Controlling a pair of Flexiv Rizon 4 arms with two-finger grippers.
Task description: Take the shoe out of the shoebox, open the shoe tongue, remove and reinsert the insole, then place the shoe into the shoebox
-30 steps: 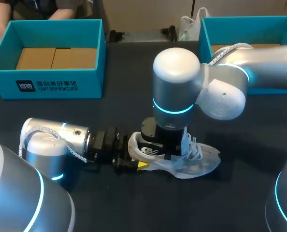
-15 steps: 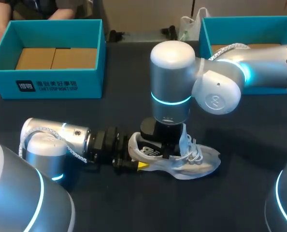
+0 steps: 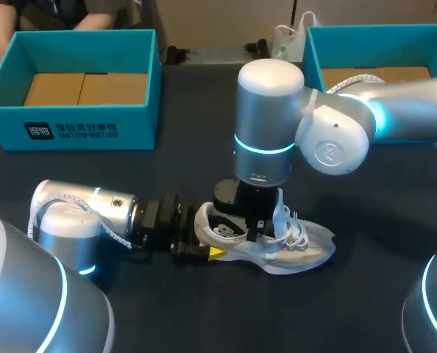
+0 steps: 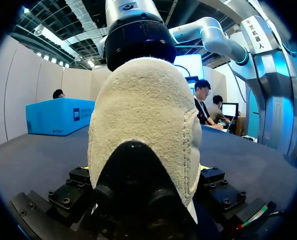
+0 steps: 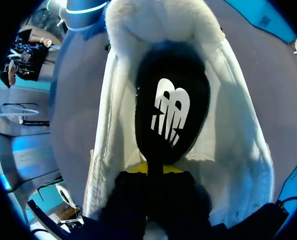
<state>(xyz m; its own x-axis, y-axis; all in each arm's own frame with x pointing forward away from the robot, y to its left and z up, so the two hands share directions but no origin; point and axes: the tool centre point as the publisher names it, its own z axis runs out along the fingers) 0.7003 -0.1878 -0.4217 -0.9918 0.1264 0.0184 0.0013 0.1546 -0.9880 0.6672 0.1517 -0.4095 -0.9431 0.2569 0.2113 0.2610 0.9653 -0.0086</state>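
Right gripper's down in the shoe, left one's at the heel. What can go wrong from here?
1. The right gripper seems to pinch only the insole edge, so it could slip off or buckle the insole.
2. The left gripper clamps the shoe only at the heel; an upward pull might tilt it or drag it free.
3. The loose laces lie right beside the right gripper and could snag.

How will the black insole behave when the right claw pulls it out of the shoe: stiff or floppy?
Probably floppy and light: the insole looks thin and flat, so its free end may droop from the right claw. It may also drag on the fuzzy lining, so the shoe could shift unless the left claw holds it firmly.
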